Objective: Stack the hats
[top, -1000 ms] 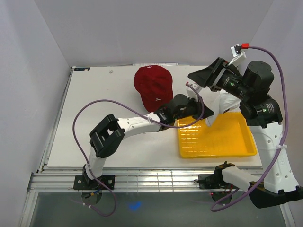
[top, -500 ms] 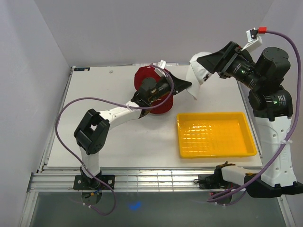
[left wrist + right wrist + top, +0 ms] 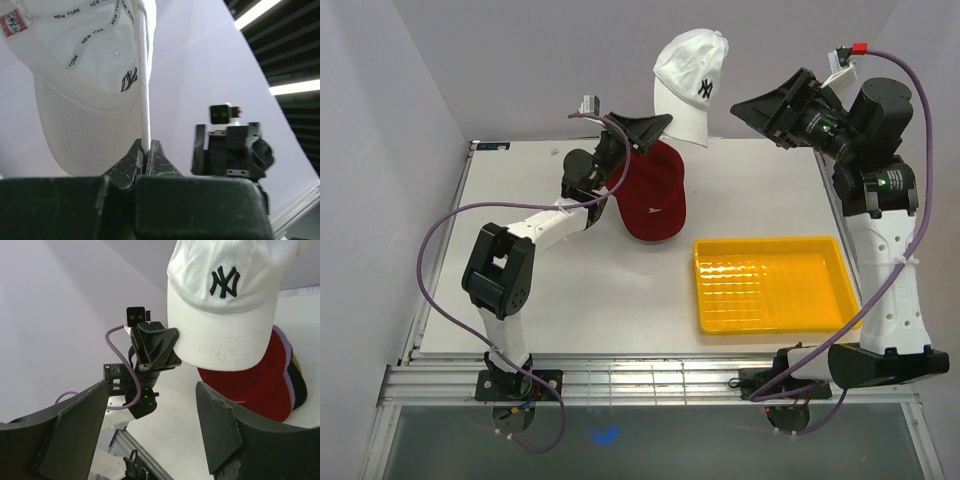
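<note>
The left gripper [image 3: 146, 155] is fully closed on the brim edge of the white cap [image 3: 690, 75]. The brim runs up from between the jaws and the crown hangs above and to one side. A pinch on the stiff brim leaves the crown hollow and unobstructed, so the cap can seat over another crown.

The left arm holds the white cap in the air near the far edge of the table [image 3: 520, 190], above and just right of the red cap [image 3: 655, 190]. The two caps are apart. The red cap tops the stack [image 3: 250, 390]. The edges of a purple cap [image 3: 286, 367] and a black cap [image 3: 300, 387] show beneath it.

The right gripper [image 3: 150, 435] is wide open and holds nothing. It is raised over the far right corner, well clear of the white cap and facing it, which probably gives the left arm room.

The tray [image 3: 775, 325] sits by the near right edge, with no cap in it.

Judgement: the white cap is the last to be placed. It needs to be lowered and shifted left onto the red crown.
</note>
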`<state>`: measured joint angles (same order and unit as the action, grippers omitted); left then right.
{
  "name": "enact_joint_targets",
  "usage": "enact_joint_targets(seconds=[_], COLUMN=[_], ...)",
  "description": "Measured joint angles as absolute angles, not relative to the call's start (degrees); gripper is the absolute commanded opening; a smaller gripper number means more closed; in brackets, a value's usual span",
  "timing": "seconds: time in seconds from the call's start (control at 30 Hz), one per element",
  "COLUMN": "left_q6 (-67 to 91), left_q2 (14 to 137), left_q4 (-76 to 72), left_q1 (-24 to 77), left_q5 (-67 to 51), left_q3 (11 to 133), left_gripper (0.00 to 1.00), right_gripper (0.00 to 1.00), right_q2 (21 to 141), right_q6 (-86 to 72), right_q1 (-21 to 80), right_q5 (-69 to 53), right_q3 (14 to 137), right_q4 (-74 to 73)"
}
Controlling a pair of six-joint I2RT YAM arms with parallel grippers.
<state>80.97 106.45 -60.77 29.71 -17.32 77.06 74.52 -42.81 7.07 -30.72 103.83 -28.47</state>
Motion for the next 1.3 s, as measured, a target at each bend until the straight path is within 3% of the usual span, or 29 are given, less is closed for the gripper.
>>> enact_joint_targets(seconds=[0.33, 0.8, 1.3], left_q6=[92.1, 98.6, 100.5], left_q2=[106.5, 106.5, 106.4], left_q4=[-70.9, -73.8, -74.1], left_q1=[27.7, 26.1, 26.1], left_q5=[-15.2, -12.0, -11.3], left_q3=[74.5, 70.0, 67.3], left_gripper=[0.0, 0.0, 0.0], right_gripper=[0.86, 0.93, 0.93], right_q2=[84.9, 85.2, 88.3], right_q6=[-54.1, -65.1, -71.7], right_q1=[6.3, 6.0, 11.2], right_q5=[-41.3, -44.4, -42.3], right_q3=[93.4, 77.0, 75.5], right_q4=[-11.7, 9.5, 18.3])
